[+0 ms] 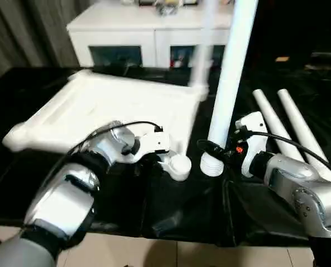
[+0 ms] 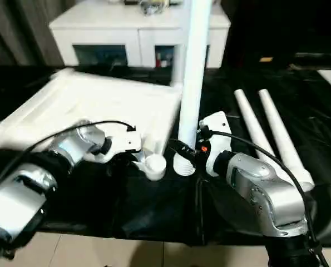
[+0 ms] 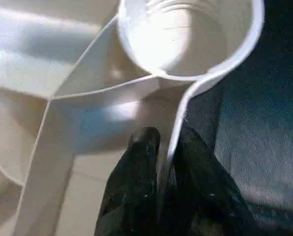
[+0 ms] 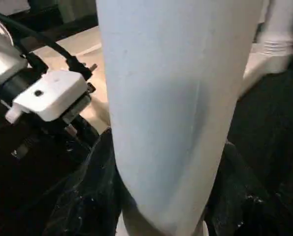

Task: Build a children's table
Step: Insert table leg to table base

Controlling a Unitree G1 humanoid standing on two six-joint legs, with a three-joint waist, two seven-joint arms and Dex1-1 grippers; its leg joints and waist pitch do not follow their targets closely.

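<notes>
A white cabinet (image 1: 148, 33) with dark glass doors stands behind the black-covered work surface (image 1: 171, 217).

One white tabletop (image 1: 104, 108) lies upside down on the one black counter (image 1: 37, 183), with two of its round corner sockets countable: one near socket (image 1: 179, 166) and one far socket carrying a blurred upright leg (image 1: 201, 50). Four white legs in all: that one, one held upright (image 1: 230, 78), and two lying side by side (image 1: 272, 123) (image 1: 302, 129). Two grippers: left (image 3: 161, 147), right (image 1: 223, 158). One white cabinet (image 1: 148, 28) stands behind.
</notes>
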